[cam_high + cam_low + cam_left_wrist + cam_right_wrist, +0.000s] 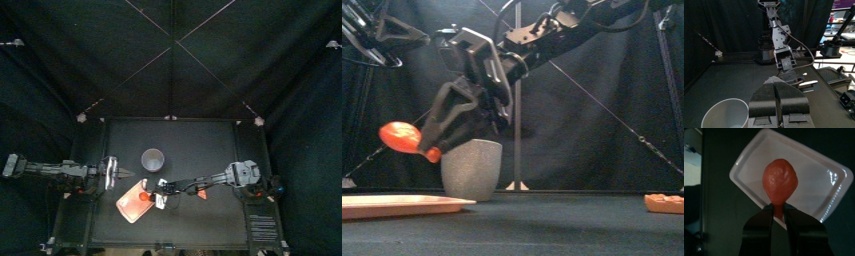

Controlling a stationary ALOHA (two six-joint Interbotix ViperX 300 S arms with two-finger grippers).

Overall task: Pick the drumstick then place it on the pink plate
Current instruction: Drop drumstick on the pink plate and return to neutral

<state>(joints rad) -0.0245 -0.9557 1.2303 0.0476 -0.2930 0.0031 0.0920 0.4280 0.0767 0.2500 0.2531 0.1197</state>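
Our right gripper (779,212) is clamped on the thin end of the orange-red drumstick (779,177), held above the pink plate (827,183), so we should lower it straight over the plate's middle before releasing, while our left gripper (777,85) rests near the grey cup (472,170), jaws together.

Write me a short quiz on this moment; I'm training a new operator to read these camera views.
1. True or false: the drumstick already lies on the pink plate.
2. Which gripper holds the drumstick? A) left gripper B) right gripper C) neither
3. Fill in: the grey cup stands ___ (upright or tipped).
Key: 1 false, it hangs above the plate; 2 B; 3 upright.
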